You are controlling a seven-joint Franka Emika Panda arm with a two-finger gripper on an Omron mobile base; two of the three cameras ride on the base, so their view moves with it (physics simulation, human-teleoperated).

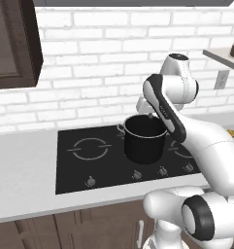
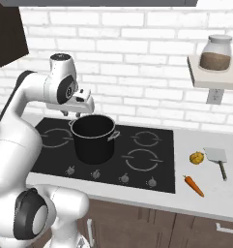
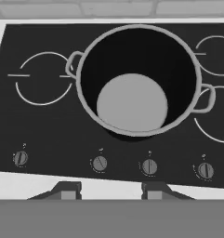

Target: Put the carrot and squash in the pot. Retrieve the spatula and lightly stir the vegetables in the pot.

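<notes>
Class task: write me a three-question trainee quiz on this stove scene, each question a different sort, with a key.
1. True or false: the deep black pot with a silvery rim already holds vegetables.
2. Which lies nearest the counter's front edge: A) the orange carrot, B) the lumpy yellow squash, C) the grey metal spatula?
3. Fill in: the brown-filled glass jar stands on a wall ____.

Key:
1. False; the pot's grey bottom is bare.
2. A.
3. Shelf.
</notes>
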